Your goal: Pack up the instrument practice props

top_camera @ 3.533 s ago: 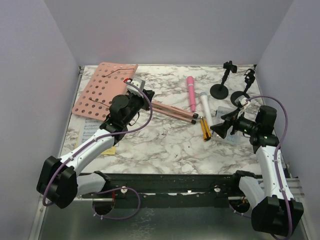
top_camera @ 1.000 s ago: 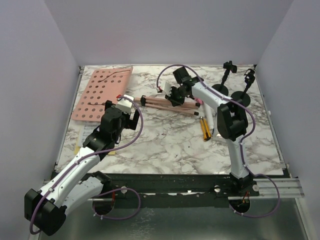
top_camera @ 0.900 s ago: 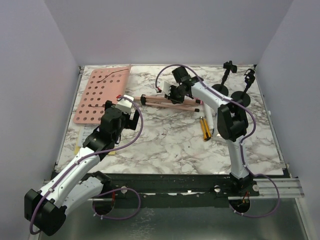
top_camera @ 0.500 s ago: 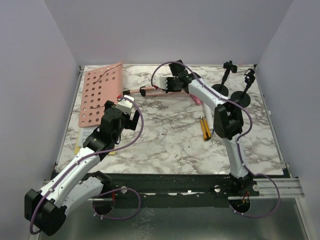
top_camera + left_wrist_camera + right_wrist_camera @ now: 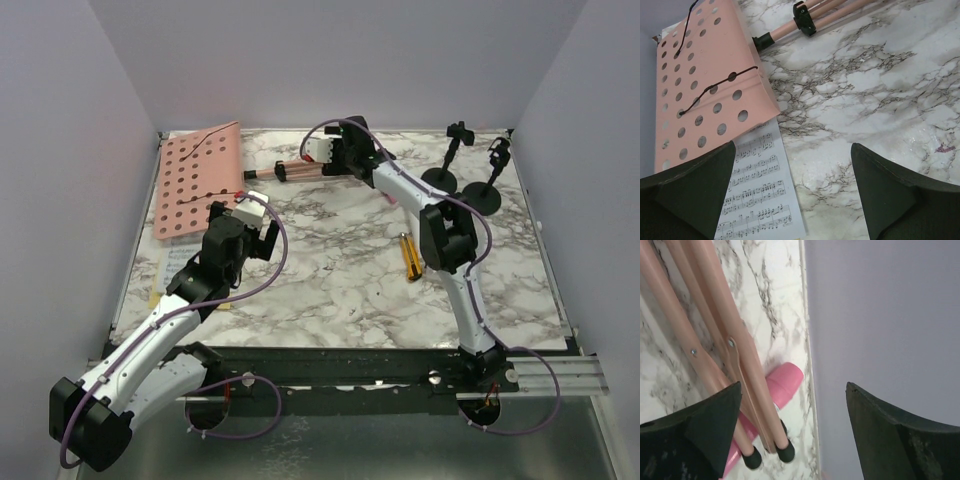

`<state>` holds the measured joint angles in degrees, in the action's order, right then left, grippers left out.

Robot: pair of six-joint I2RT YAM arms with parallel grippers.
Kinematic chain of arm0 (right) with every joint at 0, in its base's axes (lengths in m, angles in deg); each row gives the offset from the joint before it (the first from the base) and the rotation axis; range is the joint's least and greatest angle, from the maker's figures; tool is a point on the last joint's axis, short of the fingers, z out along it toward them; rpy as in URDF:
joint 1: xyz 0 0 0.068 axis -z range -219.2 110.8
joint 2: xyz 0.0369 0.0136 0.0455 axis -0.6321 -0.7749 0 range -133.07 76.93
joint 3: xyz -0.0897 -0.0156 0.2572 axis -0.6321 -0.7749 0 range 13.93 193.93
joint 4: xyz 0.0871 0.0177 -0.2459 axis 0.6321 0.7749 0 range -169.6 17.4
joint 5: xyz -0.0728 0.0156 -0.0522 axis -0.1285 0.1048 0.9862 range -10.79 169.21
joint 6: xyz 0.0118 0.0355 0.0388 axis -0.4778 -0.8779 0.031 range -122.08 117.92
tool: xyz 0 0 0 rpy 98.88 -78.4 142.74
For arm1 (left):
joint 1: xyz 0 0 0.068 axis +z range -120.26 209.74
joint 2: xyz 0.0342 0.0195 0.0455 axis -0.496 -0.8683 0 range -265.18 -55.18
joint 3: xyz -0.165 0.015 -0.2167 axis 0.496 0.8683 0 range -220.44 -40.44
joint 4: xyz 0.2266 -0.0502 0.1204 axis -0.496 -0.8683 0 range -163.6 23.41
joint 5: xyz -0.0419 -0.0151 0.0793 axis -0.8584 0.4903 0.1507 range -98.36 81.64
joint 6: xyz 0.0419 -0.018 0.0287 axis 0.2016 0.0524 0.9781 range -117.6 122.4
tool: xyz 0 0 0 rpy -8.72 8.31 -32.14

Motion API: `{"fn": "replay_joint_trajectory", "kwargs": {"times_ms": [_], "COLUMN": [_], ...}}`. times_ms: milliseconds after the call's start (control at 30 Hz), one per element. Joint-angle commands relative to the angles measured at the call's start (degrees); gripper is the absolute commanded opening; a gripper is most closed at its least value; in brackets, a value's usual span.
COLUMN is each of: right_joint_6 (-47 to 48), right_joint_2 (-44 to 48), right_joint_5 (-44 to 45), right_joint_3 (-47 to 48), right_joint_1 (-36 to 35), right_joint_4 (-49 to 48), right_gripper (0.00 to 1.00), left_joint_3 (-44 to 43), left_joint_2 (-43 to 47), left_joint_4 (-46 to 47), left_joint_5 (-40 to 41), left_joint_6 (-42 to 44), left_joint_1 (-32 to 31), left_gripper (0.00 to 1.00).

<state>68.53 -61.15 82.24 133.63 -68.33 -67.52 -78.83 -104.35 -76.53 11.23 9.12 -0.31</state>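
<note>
Right gripper (image 5: 792, 386) spread, gripping nothing, over folded pink tripod (image 5: 715, 340) lying at far table (image 5: 777, 295) edge beside pink microphone (image 5: 786, 380); left gripper (image 5: 791, 147) wide open above sheet music (image 5: 757, 200) by rack (image 5: 705, 85), likely poised to collect.

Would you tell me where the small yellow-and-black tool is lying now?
Top view: the yellow-and-black tool lies right of centre on the table, beside the right arm's elbow.

Left tool (image 5: 792, 146), right tool (image 5: 793, 385) agape.
</note>
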Motion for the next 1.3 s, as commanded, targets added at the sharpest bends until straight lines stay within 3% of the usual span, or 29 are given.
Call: {"fn": "replay_joint_trajectory", "kwargs": {"times_ms": [0,267,467,633,867,1067,1267], "right_joint_6": [-10.23,-30.80,-43.95,-54.70,-57.56,-60.64,-54.43], "right_joint_2": [11.69,30.71,47.33,61.26,73.33,73.04,53.77], "right_joint_5": [-2.54,-18.20,-25.21,-42.35,-51.57,-50.73,-39.75], "right_joint_3": [-4.61,-16.92,-25.22,-33.85,-39.44,-50.61,-46.01], "right_joint_1": [0.47,0.50,1.92,16.18,22.63,24.55,22.31], "right_joint_4": [0.57,15.64,19.16,16.45,21.02,12.71,11.74], "right_gripper": [0.90,0.94,1.00,1.00,1.00,0.99,1.00], "left_joint_3": [0.72,0.60,1.11,1.69,1.36,0.35,0.34], "left_joint_2": [0.80,1.94,4.74,6.83,9.75,12.73,12.97], "left_joint_4": [1.14,1.30,3.08,6.76,7.23,7.38,2.63], "left_joint_5": [0.26,-1.95,-11.06,-15.08,-20.76,-23.20,-20.16], "left_joint_6": [0.31,-0.72,-2.98,-9.38,-23.49,-29.23,-24.64], "left_joint_1": [0.32,0.34,0.34,0.41,0.69,0.70,0.69], "left_gripper": [0.99,0.99,0.99,0.99,0.99,0.99,0.99]}}
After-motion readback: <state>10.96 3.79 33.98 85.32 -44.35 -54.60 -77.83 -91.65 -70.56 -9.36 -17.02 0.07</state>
